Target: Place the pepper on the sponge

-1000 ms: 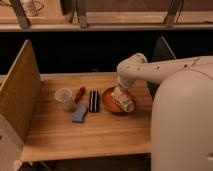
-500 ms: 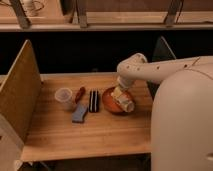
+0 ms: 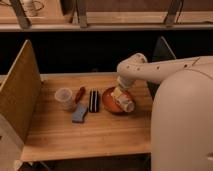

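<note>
Reaching in from 3 o'clock with the smooth white arm, bent sharply at a rounded elbow and angled down toward 7 o'clock. Hovering with the gripper over the round reddish-brown bowl, jaws spread wide, gripping nothing; whether touching the bowl, impossible to tell. At 9 o'clock from the bowl, lying flat on the pale plank-grained wooden table: a black rectangular block with a white stripe, then the pepper, slim, red-orange, untouched, between that block and a translucent whitish cup. At 6 o'clock from the pepper, just beside it, the sponge, flat, blue-grey, rectangular. Along the table's 9 o'clock edge, an upright brown board.
</note>
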`<state>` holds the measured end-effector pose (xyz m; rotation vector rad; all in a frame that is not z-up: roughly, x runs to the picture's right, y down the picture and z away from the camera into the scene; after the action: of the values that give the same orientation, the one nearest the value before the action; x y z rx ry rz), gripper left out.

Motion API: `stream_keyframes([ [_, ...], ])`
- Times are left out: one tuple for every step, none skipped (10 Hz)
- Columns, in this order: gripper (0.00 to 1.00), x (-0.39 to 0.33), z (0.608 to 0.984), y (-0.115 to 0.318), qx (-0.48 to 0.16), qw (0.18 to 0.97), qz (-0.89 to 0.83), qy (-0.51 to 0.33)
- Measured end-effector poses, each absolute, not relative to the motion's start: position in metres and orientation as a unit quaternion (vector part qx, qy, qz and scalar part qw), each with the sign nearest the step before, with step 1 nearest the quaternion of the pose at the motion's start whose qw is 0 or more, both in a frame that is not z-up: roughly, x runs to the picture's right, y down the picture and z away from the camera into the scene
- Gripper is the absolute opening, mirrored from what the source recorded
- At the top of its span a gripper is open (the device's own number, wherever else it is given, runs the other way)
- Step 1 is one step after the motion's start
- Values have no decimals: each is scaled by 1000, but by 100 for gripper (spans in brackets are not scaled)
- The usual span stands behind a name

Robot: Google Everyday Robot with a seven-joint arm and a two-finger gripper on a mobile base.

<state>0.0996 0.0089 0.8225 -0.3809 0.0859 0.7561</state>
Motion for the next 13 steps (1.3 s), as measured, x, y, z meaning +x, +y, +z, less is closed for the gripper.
stream_keyframes([
  [73,100,823,9,-185,911,367,42],
  [73,100,823,8,-184,911,368,41],
  [73,102,823,6,-181,909,373,40],
  [73,107,824,2,-176,904,387,42],
  [73,114,825,-6,-167,894,414,46],
  [73,127,826,-19,-151,874,460,50],
  [73,135,828,-26,-141,856,495,52],
  [73,143,831,-35,-129,826,546,52],
  [73,148,833,-41,-121,805,579,52],
  [73,151,833,-44,-117,793,595,52],
  [73,153,834,-45,-115,785,606,52],
  [73,153,834,-45,-115,784,608,52],
  [73,154,834,-46,-115,783,609,51],
])
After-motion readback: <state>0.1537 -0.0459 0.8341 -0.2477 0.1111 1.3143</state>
